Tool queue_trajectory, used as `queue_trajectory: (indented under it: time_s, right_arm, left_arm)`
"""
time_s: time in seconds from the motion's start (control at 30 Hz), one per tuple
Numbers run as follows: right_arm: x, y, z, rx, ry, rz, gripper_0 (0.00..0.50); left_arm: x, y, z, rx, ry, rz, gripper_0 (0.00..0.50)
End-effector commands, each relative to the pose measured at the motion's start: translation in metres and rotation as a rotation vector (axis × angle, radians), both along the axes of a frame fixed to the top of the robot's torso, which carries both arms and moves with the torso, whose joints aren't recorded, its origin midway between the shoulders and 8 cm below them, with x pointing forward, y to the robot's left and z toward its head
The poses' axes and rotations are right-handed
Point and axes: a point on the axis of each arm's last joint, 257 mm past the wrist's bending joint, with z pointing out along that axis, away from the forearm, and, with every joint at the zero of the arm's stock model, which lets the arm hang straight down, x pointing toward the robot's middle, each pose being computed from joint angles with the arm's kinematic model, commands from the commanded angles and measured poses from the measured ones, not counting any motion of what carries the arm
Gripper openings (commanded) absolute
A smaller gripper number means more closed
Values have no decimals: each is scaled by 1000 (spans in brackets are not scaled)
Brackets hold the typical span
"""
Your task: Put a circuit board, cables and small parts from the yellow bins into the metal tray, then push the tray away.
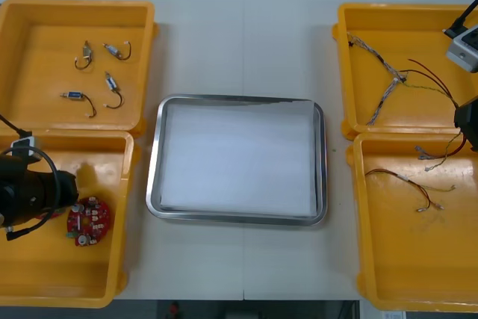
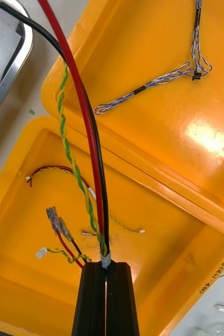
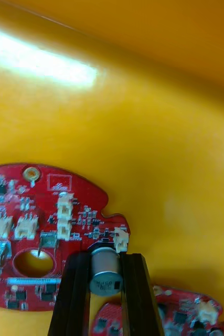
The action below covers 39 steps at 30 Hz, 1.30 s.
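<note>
Left tool (image 3: 105,258) pinching metal can (image 3: 104,277) on circuit board (image 3: 33,220), 8 o'clock of tray (image 1: 154,162): slip risk. Right tool (image 2: 106,269) pinching cables (image 2: 93,173): snag on bin (image 2: 159,170).

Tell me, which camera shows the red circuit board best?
The left wrist view: the red circuit board is close and detailed, the left gripper shut on it. The front view has it small in a yellow bin; the right wrist view faces cables.

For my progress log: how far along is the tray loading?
Done: nothing; the metal tray holds nothing. In hand: the left gripper is shut on a circuit board; the right gripper is shut on a cable. Remaining: placing both, small metal parts, the push.
</note>
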Motion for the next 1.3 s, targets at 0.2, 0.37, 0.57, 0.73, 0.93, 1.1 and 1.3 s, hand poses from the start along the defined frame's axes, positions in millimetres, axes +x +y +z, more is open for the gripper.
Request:
queue_trajectory:
  time_s: [0.2, 0.37, 0.57, 0.73, 0.93, 1.1, 1.3]
  right_arm:
    - [2, -7, 12, -51, -18, 15, 0]
    - [2, -7, 12, -51, -18, 15, 0]
    - [2, -7, 12, -51, -18, 15, 0]
    - [2, -7, 12, -51, -18, 15, 0]
    - [2, -7, 12, -51, -18, 15, 0]
    - [2, -7, 12, -51, -18, 15, 0]
    - [2, -7, 12, -51, -18, 15, 0]
  left_arm:
    - [3, 7, 55, 86, -16, -15, 0]
    - [-1, 8, 79, 111, 0, -44, 0]
    - [-10, -1, 102, 99, 18, -75, 0]
    - [-15, -19, 124, 44, 12, -94, 0]
    - [-19, -29, 147, 27, 26, -115, 0]
    - [-19, -38, 158, 4, 37, -125, 0]
    - [-16, -57, 171, -49, 40, -144, 0]
